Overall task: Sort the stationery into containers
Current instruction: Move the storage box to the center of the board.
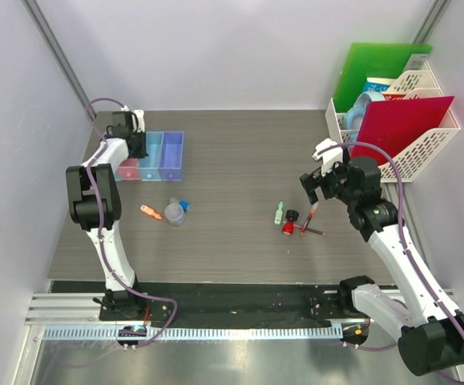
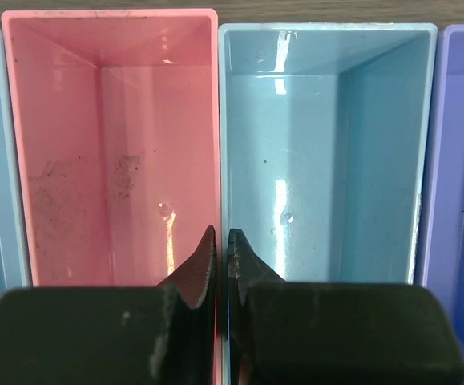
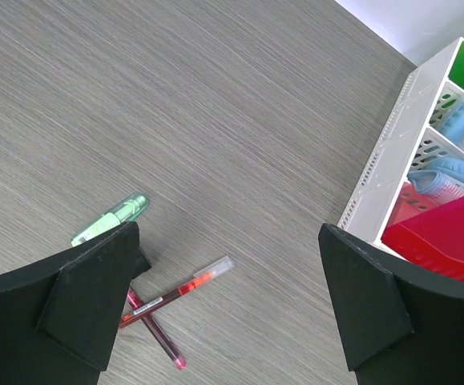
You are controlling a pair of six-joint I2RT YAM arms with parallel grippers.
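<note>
Currently left tool (image 2: 219,245) clenched on the rim between the pink and light-blue bins; right tool (image 3: 227,239) released, pens (image 3: 163,298) beneath.

My top camera sits high behind my arms, looking down on the whole surface (image 1: 240,152); my left wrist camera looks straight down, very close, into the pink bin (image 2: 111,144); my right wrist camera looks slanted, from higher, at the pens (image 3: 175,292); the top camera sees both.
</note>
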